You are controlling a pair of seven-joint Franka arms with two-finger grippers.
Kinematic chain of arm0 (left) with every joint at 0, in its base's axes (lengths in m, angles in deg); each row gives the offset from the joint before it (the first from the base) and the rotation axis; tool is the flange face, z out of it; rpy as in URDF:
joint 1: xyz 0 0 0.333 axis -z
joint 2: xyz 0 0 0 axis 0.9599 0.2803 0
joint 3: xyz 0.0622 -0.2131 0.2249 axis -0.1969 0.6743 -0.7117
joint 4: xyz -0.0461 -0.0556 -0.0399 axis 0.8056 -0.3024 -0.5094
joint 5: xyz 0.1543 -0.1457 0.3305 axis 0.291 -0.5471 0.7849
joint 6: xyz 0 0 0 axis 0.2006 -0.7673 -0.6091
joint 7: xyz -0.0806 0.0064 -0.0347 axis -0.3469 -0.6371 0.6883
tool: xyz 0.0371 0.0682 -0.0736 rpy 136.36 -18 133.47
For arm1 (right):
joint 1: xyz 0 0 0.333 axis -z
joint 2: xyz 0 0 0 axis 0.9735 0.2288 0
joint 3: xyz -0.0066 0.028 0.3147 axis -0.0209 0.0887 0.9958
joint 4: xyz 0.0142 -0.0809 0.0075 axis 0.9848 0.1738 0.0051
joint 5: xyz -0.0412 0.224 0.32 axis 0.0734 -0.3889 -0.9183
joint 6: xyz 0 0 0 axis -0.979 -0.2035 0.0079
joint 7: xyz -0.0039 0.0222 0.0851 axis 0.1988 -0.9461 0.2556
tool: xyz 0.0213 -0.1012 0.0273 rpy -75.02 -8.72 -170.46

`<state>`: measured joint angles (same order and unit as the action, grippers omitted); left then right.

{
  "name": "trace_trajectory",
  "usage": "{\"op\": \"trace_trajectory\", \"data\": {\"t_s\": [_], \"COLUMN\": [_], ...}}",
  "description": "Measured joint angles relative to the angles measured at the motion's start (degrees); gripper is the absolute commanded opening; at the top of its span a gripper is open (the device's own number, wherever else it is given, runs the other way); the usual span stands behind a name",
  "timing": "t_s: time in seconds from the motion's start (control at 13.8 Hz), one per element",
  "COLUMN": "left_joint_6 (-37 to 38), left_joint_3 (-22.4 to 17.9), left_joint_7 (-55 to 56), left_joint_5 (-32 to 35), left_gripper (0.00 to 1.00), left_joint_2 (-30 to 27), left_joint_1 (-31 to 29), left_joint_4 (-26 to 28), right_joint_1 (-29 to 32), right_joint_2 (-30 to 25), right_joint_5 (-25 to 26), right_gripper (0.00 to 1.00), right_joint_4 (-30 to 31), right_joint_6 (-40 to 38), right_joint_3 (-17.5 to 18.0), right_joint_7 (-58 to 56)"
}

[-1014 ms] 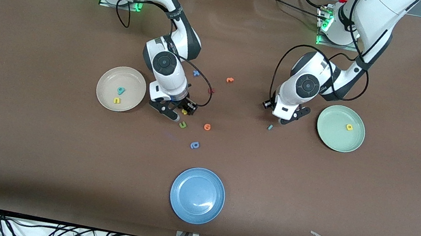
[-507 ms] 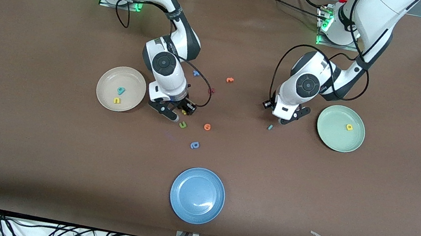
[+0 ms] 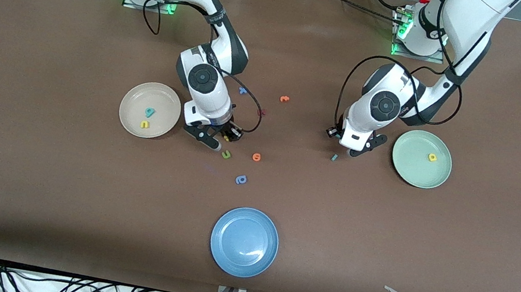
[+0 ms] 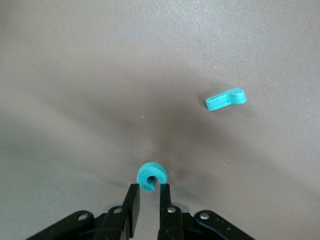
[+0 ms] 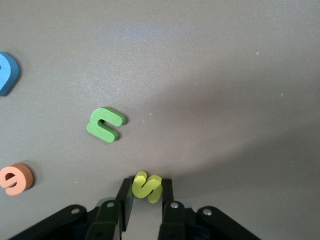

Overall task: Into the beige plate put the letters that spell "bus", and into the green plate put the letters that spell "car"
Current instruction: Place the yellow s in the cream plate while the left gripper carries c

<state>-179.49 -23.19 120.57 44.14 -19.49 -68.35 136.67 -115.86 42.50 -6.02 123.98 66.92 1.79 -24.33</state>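
Brown matte table (image 3: 26, 171) carries three round plates in the front view: a cream-beige plate (image 3: 132, 121) at nine o'clock from the table's middle, a pale mint-green plate (image 3: 410, 172) at three o'clock, and a blue plate (image 3: 227, 255) at six o'clock. The beige plate holds two letters, a teal "b" (image 3: 150, 112) and a yellow "u" (image 3: 144, 124); the green plate holds one, a yellow "a" (image 3: 431, 157). The right arm folds down at its elbow, so the right gripper (image 3: 223, 138) sits low at the beige plate's three o'clock. The left arm bends likewise, setting the left gripper (image 3: 351, 151) at the green plate's nine o'clock. Eight letters lie loose: a green "u" (image 3: 226, 154), two orange letters (image 3: 256, 157), a dark red letter, a blue rounded letter (image 3: 241, 180), a small blue letter (image 3: 243, 91), a teal "c" and a thin teal "r" (image 3: 334, 157). In the left wrist view, the left gripper (image 4: 148, 194) has the teal "c" (image 4: 151, 175) just beyond its open fingertips, with the teal "r" (image 4: 226, 99) lying apart on the table. In the right wrist view, the right gripper (image 5: 147, 194) is clamped on a yellow "s" (image 5: 147, 185), with the green "u" (image 5: 105, 124) nearby.
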Motion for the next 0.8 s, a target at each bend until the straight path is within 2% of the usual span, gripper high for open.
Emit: {"op": "trace_trajectory", "data": {"t_s": [0.14,0.36,0.58,0.8], "left_joint_6": [0.02,0.18,0.19,0.19], "left_joint_3": [0.00,-0.03,-0.02,-0.03], "left_joint_7": [0.00,0.00,0.00,0.00], "left_joint_5": [0.00,0.00,0.00,0.00], "left_gripper": [0.42,0.42,0.41,0.41], "left_joint_2": [0.00,0.01,0.10,1.01], "left_joint_1": [-0.44,-0.93,-0.93,-0.92], "left_joint_4": [0.00,0.00,-0.17,-0.93], "right_joint_1": [-0.02,-0.08,-0.05,-0.01], "right_joint_2": [-0.16,-2.50,-7.25,-14.07], "right_joint_5": [0.01,0.33,0.59,0.61], "right_gripper": [0.24,0.25,0.25,0.25], "right_joint_4": [-0.14,-0.78,-0.54,5.70], "right_joint_6": [-0.27,-4.44,-13.97,-16.24], "right_joint_3": [-0.24,-2.25,-6.28,-10.97], "right_joint_7": [-0.02,-1.43,-8.19,-18.22]}}
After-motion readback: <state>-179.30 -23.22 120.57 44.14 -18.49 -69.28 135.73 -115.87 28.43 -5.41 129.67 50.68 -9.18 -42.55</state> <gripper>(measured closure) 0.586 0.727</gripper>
